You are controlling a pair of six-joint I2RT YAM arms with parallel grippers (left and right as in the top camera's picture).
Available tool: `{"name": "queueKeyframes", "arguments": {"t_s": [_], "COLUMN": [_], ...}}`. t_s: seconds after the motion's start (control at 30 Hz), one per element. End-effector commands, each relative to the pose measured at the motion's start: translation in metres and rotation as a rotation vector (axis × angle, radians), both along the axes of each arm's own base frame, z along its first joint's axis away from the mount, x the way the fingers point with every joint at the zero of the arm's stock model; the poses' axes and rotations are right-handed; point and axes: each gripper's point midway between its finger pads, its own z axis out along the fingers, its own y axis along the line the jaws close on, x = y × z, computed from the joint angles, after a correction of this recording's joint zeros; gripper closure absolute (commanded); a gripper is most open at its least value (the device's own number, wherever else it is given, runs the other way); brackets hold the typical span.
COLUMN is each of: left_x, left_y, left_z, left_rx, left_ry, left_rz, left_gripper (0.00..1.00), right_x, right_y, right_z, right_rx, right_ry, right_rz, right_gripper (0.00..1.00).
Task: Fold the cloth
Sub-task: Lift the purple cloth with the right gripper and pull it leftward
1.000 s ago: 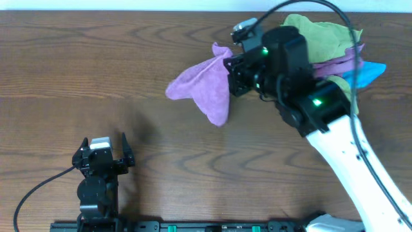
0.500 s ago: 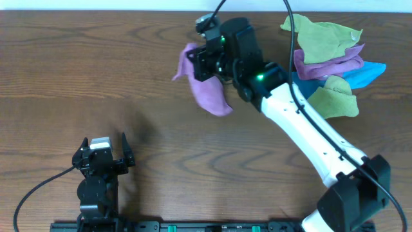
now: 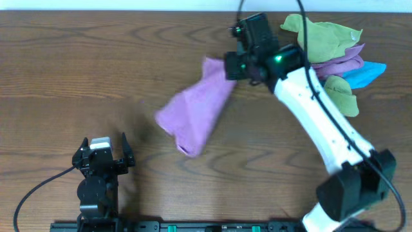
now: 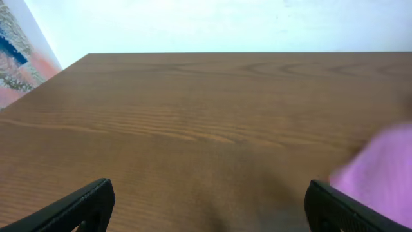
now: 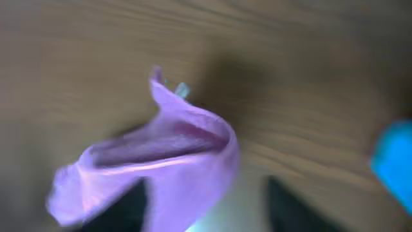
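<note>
Over the far middle of the brown wooden tabletop (image 3: 77, 64), the jaws of the right arm (image 3: 315, 116) were letting go of a corner of the purple fabric cloth (image 3: 193, 109), which trailed toward the near left, where the jaws of the left arm (image 3: 96, 187) stood apart.

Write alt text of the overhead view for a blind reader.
The right gripper is letting go of a purple cloth over a wooden table. A pile of green, purple and blue cloths lies at the far right; the left gripper sits open near the front.
</note>
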Motion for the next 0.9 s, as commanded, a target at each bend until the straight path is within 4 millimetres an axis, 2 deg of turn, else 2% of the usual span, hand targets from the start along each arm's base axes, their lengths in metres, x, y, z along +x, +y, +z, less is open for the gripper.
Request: {"name": "queueKeyframes", "arguments": {"t_s": [0.0,0.1,0.2,0.23,0.33,0.37,0.4,0.47,0.67,0.73,0.87], "left_x": [-0.001,-0.001,-0.001,-0.001,-0.001,-0.001,-0.001,-0.001,-0.001,-0.001,-0.001], "left_y": [0.002,0.002,0.002,0.002,0.002,0.002,0.002,0.002,0.002,0.002,0.002], "left_z": [-0.017,-0.017,-0.017,-0.017,-0.017,-0.017,-0.017,-0.017,-0.017,-0.017,-0.017], "left_rx": [-0.009,-0.009,-0.009,-0.009,-0.009,-0.009,-0.009,-0.009,-0.009,-0.009,-0.009], "left_ry": [0.038,0.039,0.038,0.039,0.039,0.039,0.039,0.039,0.039,0.039,0.039], "left_rz": [0.016,0.016,0.016,0.015,0.016,0.015,0.016,0.016,0.016,0.016,0.016], "left_gripper": [0.05,0.05,0.05,0.05,0.05,0.05,0.05,0.05,0.05,0.05,0.05], "right_x": [0.007,0.008,0.003,-0.001,-0.013,-0.018,-0.022,-0.036,-0.067,-0.072,-0.078], "right_y": [-0.023,-0.024,-0.009,0.001,0.028,0.036,0.041,0.051,0.085,0.086,0.076], "right_z": [-0.018,-0.021,-0.021,-0.021,-0.023,-0.027,-0.033,-0.052,-0.097,-0.109,-0.133], "right_rx": [-0.051,-0.061,-0.049,-0.032,0.01,0.004,-0.016,-0.075,-0.175,-0.232,-0.328], "right_ry": [0.04,0.041,0.043,0.049,0.066,0.073,0.086,0.132,0.223,0.236,0.292], "right_rz": [-0.084,-0.069,0.04,0.098,0.208,0.242,0.268,0.32,0.482,0.498,0.5], "right_gripper": [0.01,0.01,0.01,0.03,0.21,0.23,0.21,0.28,0.3,0.3,0.29]}}
